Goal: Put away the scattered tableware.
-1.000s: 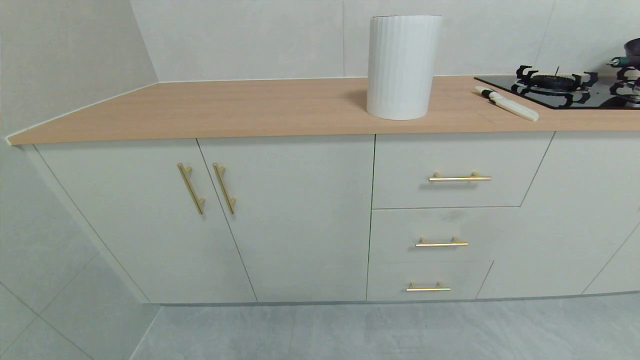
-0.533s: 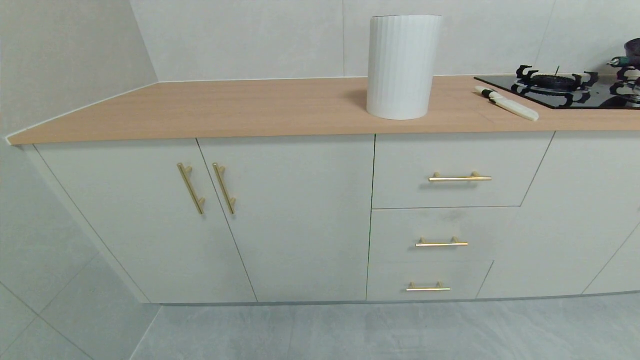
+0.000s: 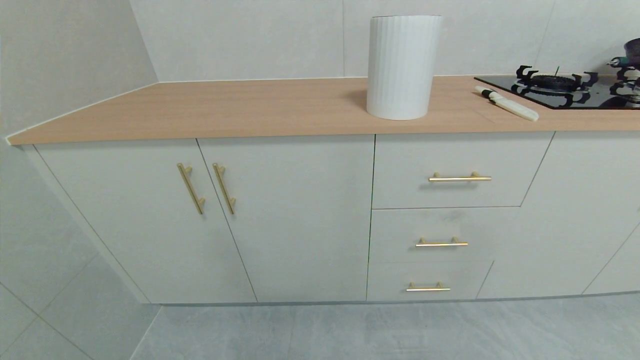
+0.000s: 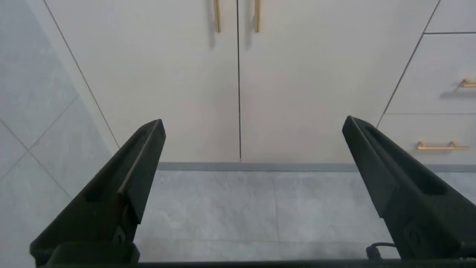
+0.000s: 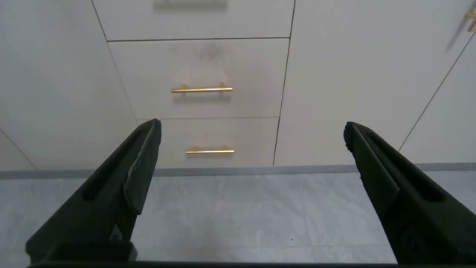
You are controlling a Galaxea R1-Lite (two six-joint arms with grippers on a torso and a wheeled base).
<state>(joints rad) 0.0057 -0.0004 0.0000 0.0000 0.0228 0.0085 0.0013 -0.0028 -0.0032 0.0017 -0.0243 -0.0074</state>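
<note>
Both my tools are slack. My left gripper [image 4: 251, 130] has its jaws spread wide with nothing between them, and my right gripper [image 5: 251, 128] is the same. The left one faces the pale double cabinet doors with vertical gold bar handles [image 4: 238, 74]. The right one faces the pale lower drawers with horizontal gold bar handles [image 5: 201, 89].

The piece I take to be the scattered tableware is a slim cream-white knife-like utensil with a dark band [image 3: 506, 103]. It lies flat on the light wooden countertop [image 3: 225, 107], well above both grippers and nearer my right one. It sits between the tall white ribbed cylindrical container [image 3: 403, 67] and the black glass gas hob [image 3: 560, 90].

I see several ways this could go wrong. If I come up from this low, an arm could catch the countertop's front lip or a drawer handle. The utensil lies so low on the wood that my fingertips may scrape the surface, skid off it, or nudge it toward the hob. The container is tall and narrow, so a brush from my wrist could tip it, assuming that is where the utensil belongs.

The utensil itself is long and narrow with rounded ends, and it lies at a slant across the wood. I cannot tell whether the pale length is a bare blade or a sheath.
</note>
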